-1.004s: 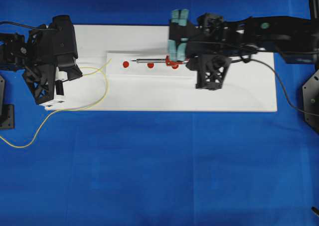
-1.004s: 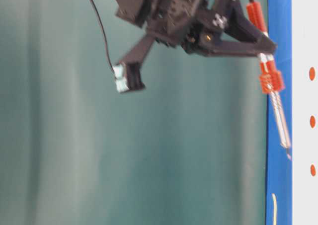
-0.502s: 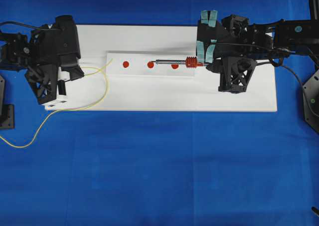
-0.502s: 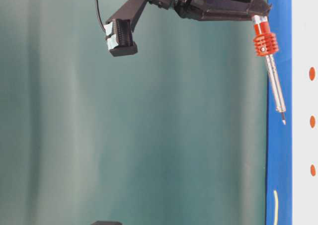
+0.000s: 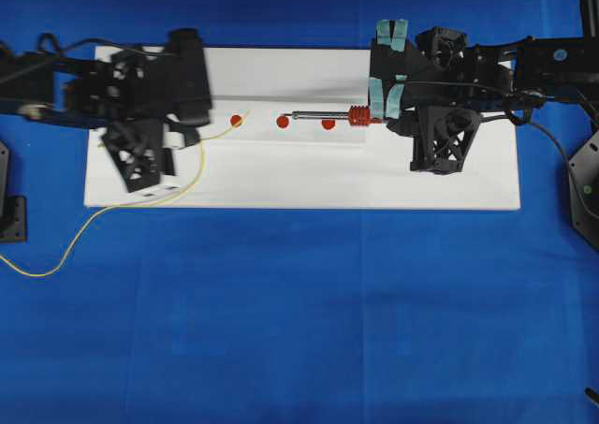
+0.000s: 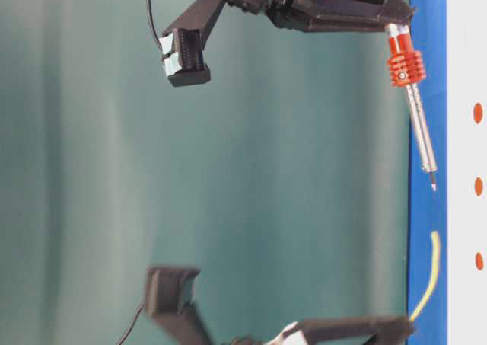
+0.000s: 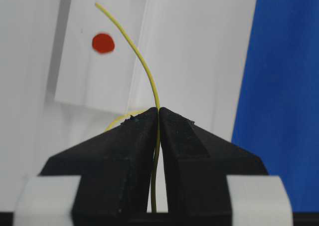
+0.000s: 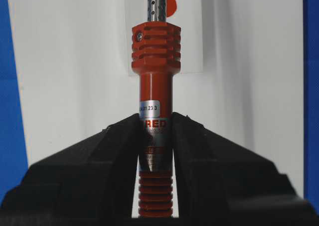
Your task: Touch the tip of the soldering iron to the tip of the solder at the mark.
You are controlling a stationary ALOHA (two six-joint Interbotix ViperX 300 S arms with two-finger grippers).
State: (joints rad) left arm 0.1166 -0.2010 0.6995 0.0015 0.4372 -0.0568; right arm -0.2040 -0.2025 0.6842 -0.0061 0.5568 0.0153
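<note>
The soldering iron (image 5: 323, 116) hangs level over the raised white strip (image 5: 281, 136), its point above the middle of three red marks (image 5: 283, 122). My right gripper (image 5: 385, 117) is shut on its red handle (image 8: 155, 51), jaws pressed to the silver band. The yellow solder (image 5: 201, 153) curls across the board, and my left gripper (image 7: 159, 110) is shut on it a little behind its free end. That end (image 7: 96, 4) lies just beyond the leftmost mark (image 7: 103, 43). In the table-level view the iron (image 6: 415, 124) and the solder (image 6: 434, 265) are well apart.
A white board (image 5: 281, 185) lies on the blue cloth (image 5: 299, 312). The iron's black cord (image 5: 543, 167) trails off to the right. Black mounts stand at the left edge (image 5: 11, 209) and the right edge (image 5: 585, 190). The solder's tail loops off the board at the left (image 5: 37, 272).
My left arm has swung right, carrying the solder's end up to the leftmost mark. The right arm drew the iron back to the right earlier and has since stayed still.
</note>
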